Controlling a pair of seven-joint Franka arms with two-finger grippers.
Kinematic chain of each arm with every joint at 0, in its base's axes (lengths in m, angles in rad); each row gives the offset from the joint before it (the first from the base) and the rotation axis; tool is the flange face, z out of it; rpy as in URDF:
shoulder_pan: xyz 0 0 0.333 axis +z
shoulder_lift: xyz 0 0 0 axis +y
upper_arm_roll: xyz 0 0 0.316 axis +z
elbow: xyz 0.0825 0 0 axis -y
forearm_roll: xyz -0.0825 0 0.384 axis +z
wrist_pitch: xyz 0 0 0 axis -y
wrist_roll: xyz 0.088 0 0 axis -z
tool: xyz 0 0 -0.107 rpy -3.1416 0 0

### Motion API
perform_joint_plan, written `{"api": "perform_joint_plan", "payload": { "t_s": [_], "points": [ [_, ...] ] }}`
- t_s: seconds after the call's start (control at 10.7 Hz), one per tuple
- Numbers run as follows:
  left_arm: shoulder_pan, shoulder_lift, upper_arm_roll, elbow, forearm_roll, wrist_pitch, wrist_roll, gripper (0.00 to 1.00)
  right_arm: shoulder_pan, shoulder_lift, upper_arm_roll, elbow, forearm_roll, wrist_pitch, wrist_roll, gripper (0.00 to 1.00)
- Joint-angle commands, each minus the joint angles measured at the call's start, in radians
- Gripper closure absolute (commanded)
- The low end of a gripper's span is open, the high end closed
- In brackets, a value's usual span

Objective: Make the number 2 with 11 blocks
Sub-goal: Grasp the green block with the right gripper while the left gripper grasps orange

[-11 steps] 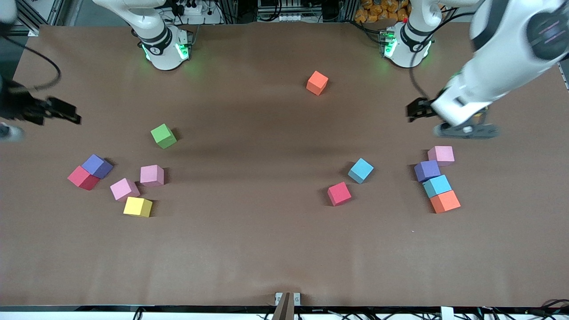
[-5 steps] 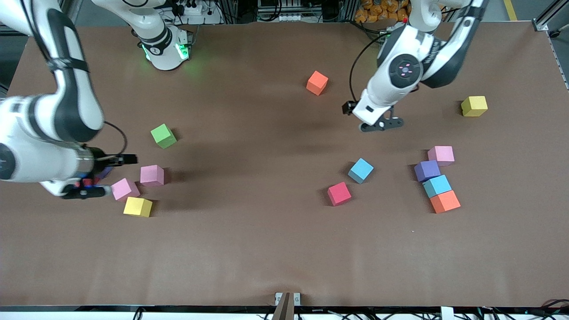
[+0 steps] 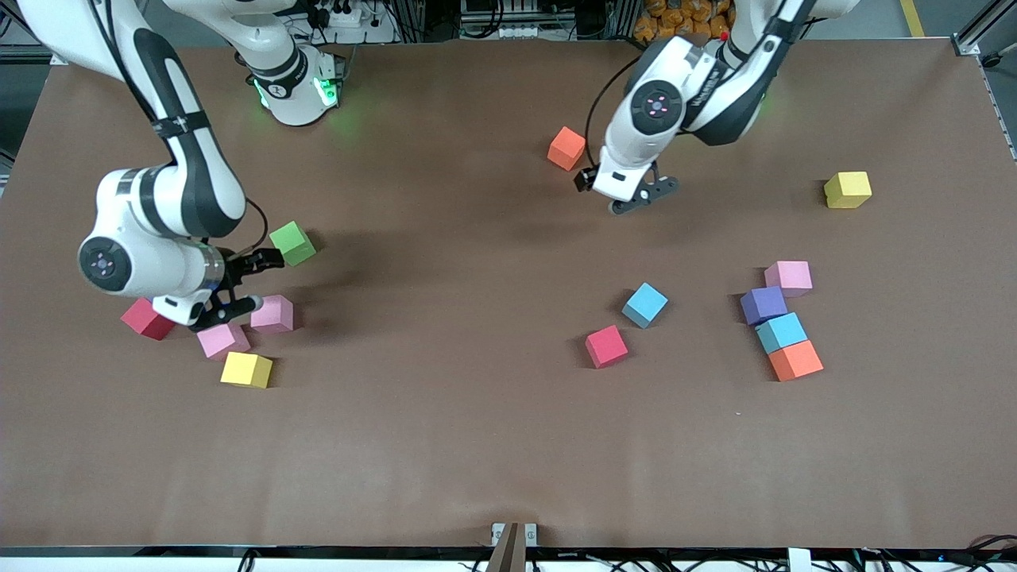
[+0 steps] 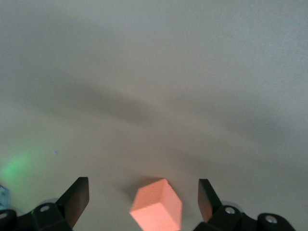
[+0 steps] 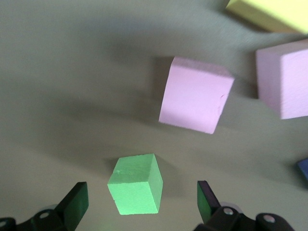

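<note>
Blocks lie scattered on the brown table. My left gripper [image 3: 638, 199] hangs open beside the lone orange block [image 3: 566, 148]; in the left wrist view that orange block [image 4: 157, 206] shows between the open fingers, untouched. My right gripper [image 3: 226, 311] hangs open over a cluster of two pink blocks [image 3: 272, 313] [image 3: 222, 339], with a yellow block [image 3: 246, 369], a red block [image 3: 147, 318] and a green block [image 3: 292, 243] around it. In the right wrist view the green block [image 5: 135, 190] sits between the open fingers, with a pink block [image 5: 196, 95] past it.
Toward the left arm's end, pink [image 3: 788, 278], purple [image 3: 763, 305], light blue [image 3: 781, 332] and orange [image 3: 795, 361] blocks touch in a row. A yellow block [image 3: 848, 190] lies alone. A light blue [image 3: 644, 305] and a red block [image 3: 606, 346] sit mid-table.
Both arms have swung in over the table. The left gripper moved toward the lone orange block; the right gripper moved from the red block's side toward the pink and green blocks. No block moved.
</note>
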Motion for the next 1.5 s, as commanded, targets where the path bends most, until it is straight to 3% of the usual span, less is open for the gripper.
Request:
{"api": "perform_joint_plan", "payload": {
  "t_s": [0.0, 0.09, 0.47, 0.75, 1.03, 1.22, 1.31, 1.41],
  "points": [
    [-0.008, 0.043, -0.079, -0.003, -0.020, 0.079, -0.208, 0.00, 0.032, -0.168, 0.000, -0.249, 0.019, 0.143, -0.072, 0.00],
    [-0.028, 0.063, -0.092, -0.003, -0.020, 0.116, -0.300, 0.00, 0.030, -0.178, 0.000, -0.266, 0.019, 0.154, -0.111, 0.00],
    [-0.114, 0.137, -0.097, -0.013, -0.020, 0.234, -0.604, 0.00, 0.023, -0.192, 0.000, -0.467, 0.019, 0.479, -0.277, 0.00],
    [-0.118, 0.134, -0.103, -0.029, -0.020, 0.233, -0.779, 0.00, 0.022, -0.184, 0.000, -0.539, 0.022, 0.586, -0.274, 0.00],
    [-0.135, 0.125, -0.106, -0.047, -0.019, 0.208, -0.784, 0.00, 0.023, -0.166, 0.000, -0.553, 0.057, 0.610, -0.268, 0.00],
    [-0.140, 0.106, -0.147, -0.088, -0.010, 0.216, -0.784, 0.00, 0.036, -0.167, 0.000, -0.546, 0.057, 0.608, -0.268, 0.56],
    [-0.138, 0.102, -0.155, -0.099, -0.008, 0.216, -0.784, 0.00, 0.049, -0.167, 0.000, -0.538, 0.057, 0.607, -0.270, 0.76],
    [-0.138, 0.093, -0.172, -0.112, -0.008, 0.221, -0.784, 0.00, 0.098, -0.169, 0.000, -0.515, 0.057, 0.595, -0.265, 0.84]
  ]
}}
